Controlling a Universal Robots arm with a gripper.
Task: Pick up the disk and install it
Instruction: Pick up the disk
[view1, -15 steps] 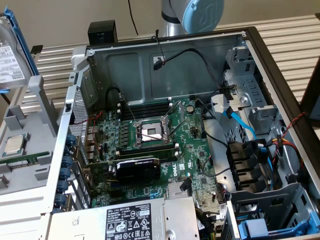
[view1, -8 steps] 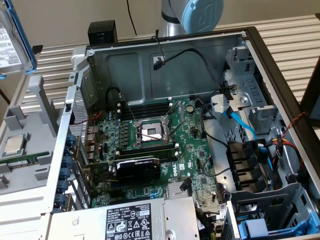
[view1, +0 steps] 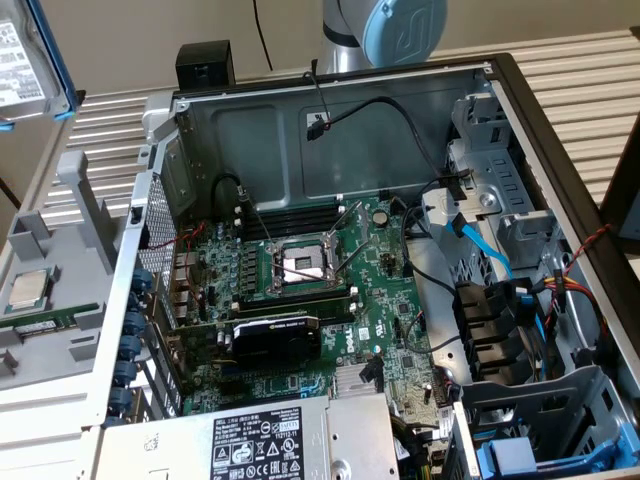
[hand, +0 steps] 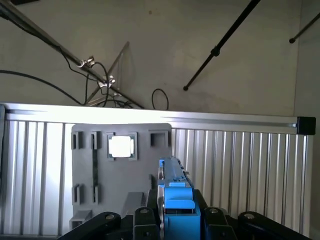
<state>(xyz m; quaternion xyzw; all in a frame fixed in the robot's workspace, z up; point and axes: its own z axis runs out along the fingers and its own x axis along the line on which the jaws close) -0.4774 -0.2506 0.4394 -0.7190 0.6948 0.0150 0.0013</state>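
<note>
A slatted metal counter (view1: 590, 90) is seen carrying an open computer case (view1: 330, 130), in which a motherboard (view1: 380, 270), a labelled power supply (view1: 300, 440) and a black graphics card (view1: 275, 338) are laid bare. A blue-capped joint of the arm (view1: 400, 30) is seen behind the case. A grey tray (view1: 50, 340) is set on the counter at the exterior view's left of the case. The disk (view1: 22, 60) is held in the air above that tray, outside the case, its white label and blue carrier being visible. In the wrist view the disk (hand: 177, 200) is seen edge-on, clamped between the black fingers of the end effector (hand: 175, 217). A small square silver chip (hand: 121, 146) is seated in the tray.
</note>
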